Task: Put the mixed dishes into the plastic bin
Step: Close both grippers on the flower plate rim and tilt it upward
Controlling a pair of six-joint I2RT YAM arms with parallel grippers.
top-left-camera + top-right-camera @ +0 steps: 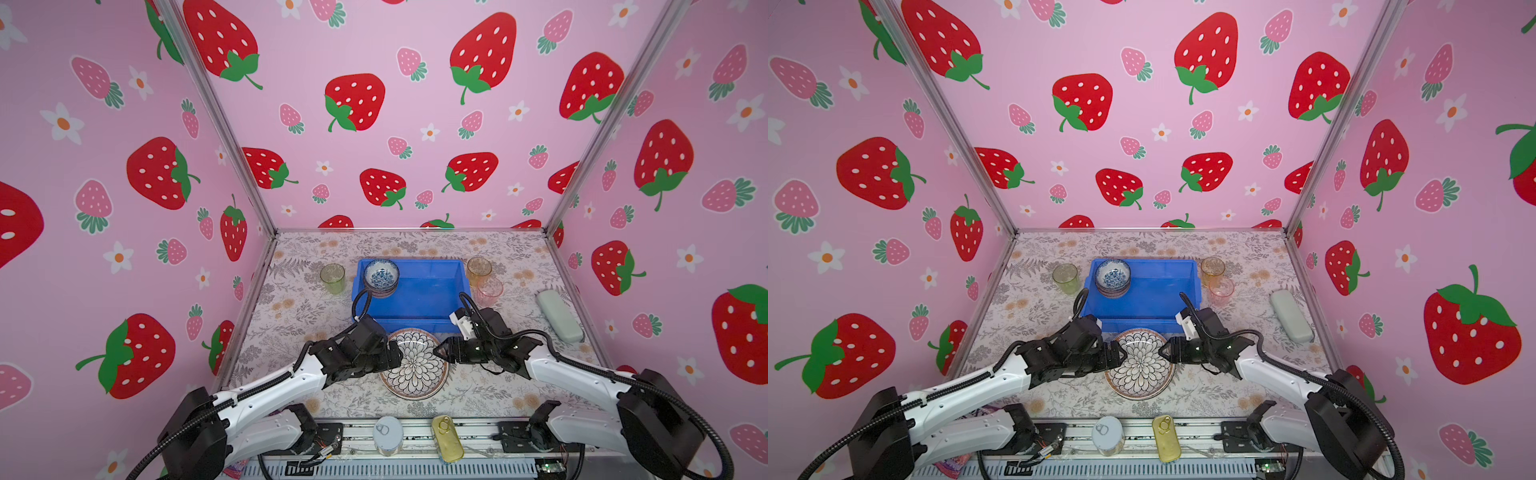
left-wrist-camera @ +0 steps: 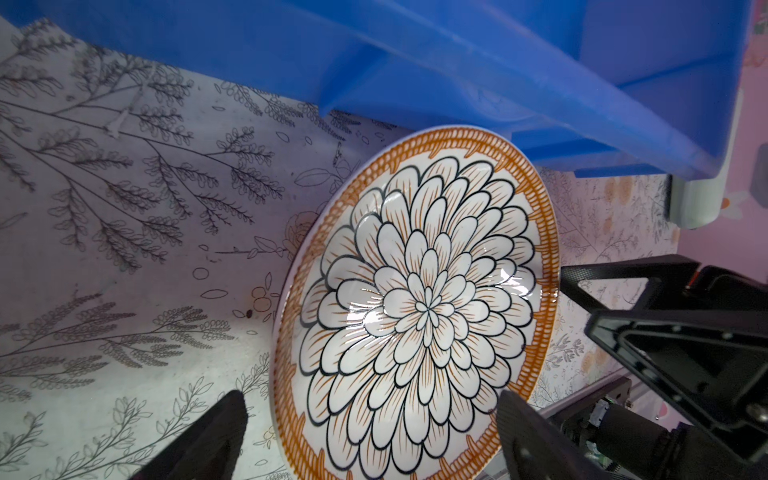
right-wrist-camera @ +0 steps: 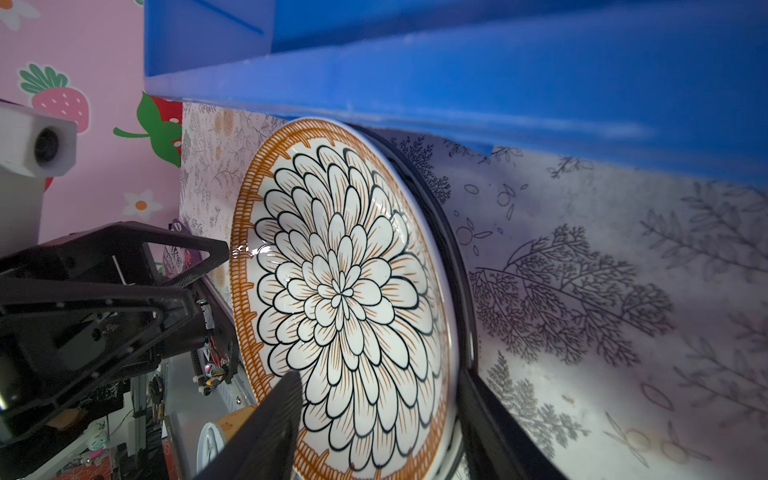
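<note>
The flower plate (image 1: 415,370) sits low in the middle of both top views, just below the blue bin (image 1: 432,325); the left claw (image 1: 395,353) is spread, the right claw (image 1: 439,352) I cannot tell, so grip both edges gently and lift level.

Pink walls (image 1: 415,124) printed with red strawberries and white flowers enclosed three sides; grey floral cloth (image 1: 291,316) covered the table, evenly lit.

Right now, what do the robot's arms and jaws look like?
The left arm and right arm have smooth white shells and chunky black joints. Ribbed black cables loop along them. The jaws are black pointed triangle frames. A white camera block sits by the right wrist.
</note>
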